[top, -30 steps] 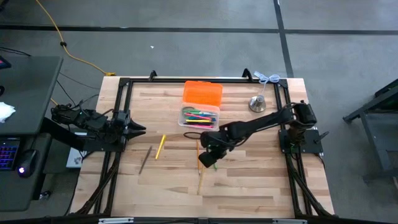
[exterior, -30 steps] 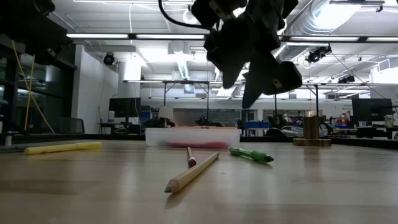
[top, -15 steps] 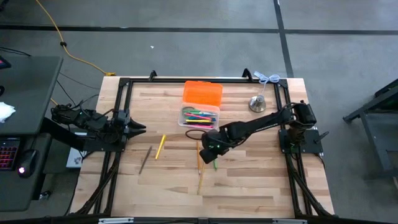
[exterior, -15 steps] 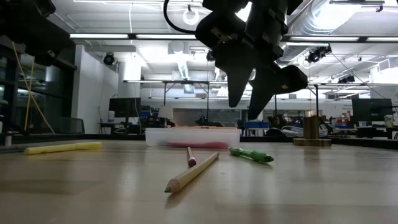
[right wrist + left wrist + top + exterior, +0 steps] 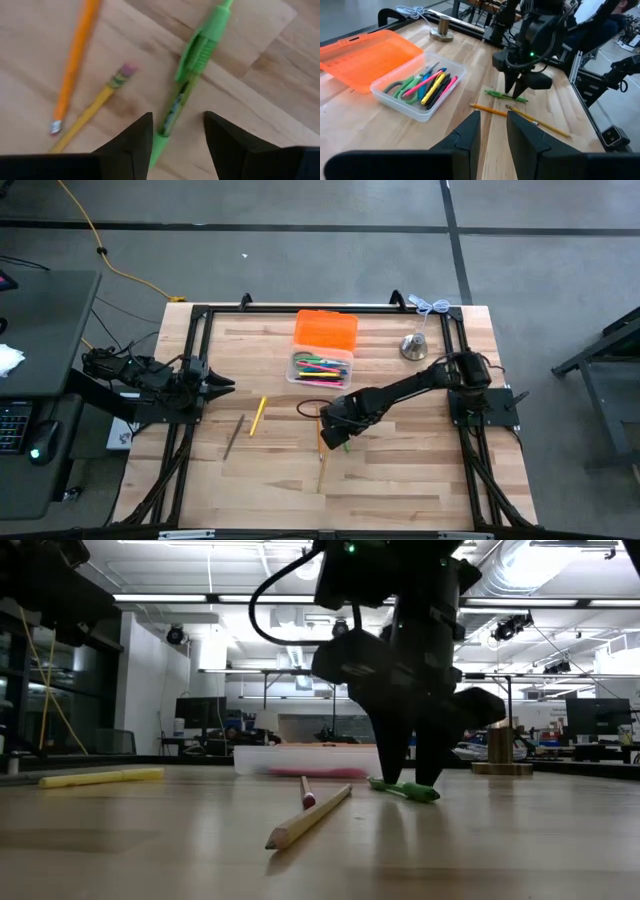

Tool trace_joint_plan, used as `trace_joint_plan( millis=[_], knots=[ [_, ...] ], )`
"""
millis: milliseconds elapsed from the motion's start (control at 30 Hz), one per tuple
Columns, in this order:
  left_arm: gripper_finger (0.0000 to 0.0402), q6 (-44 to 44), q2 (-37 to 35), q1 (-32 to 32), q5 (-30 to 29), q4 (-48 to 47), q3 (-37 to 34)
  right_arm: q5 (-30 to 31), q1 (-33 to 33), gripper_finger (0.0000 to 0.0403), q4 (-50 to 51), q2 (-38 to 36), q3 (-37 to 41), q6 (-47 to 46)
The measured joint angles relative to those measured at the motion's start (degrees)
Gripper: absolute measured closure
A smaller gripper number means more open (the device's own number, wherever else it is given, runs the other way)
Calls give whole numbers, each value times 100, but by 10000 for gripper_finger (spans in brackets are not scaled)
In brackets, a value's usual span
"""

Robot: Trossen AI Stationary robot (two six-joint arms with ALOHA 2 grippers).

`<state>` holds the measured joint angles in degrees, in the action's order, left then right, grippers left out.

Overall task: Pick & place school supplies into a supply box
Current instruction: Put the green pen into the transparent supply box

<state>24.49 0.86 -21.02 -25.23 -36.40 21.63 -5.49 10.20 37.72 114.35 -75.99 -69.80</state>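
Note:
A green pen lies flat on the wooden table, beside an orange pencil and a yellow pencil. My right gripper points down over the pen, open, one finger on each side of the barrel and just above the table. The clear supply box holds several pens and green-handled scissors, its orange lid folded back behind it. A yellow marker and a dark pen lie toward the left. My left gripper waits open at the table's left edge.
A silvery bell-like object stands at the far right. Black frame rails run along the table's edges. A black cable loop hangs by the right arm. Bare wood lies along the near edge.
My right gripper has come down toward the green pen and tipped to point more steeply downward, turning a little. Its fingers, earlier well above the table, now stand on either side of the pen. The pen and pencils have stayed where they were.

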Motion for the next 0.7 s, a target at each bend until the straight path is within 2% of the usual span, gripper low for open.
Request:
trace_joint_plan(
  millis=[233,700],
  knots=[
    [279,0,0,0,2,1,0,67,-7,247,-16,362,-26,-244],
    [280,0,0,0,4,-6,0,867,99,259,-148,491,-7,-1168]
  ],
)
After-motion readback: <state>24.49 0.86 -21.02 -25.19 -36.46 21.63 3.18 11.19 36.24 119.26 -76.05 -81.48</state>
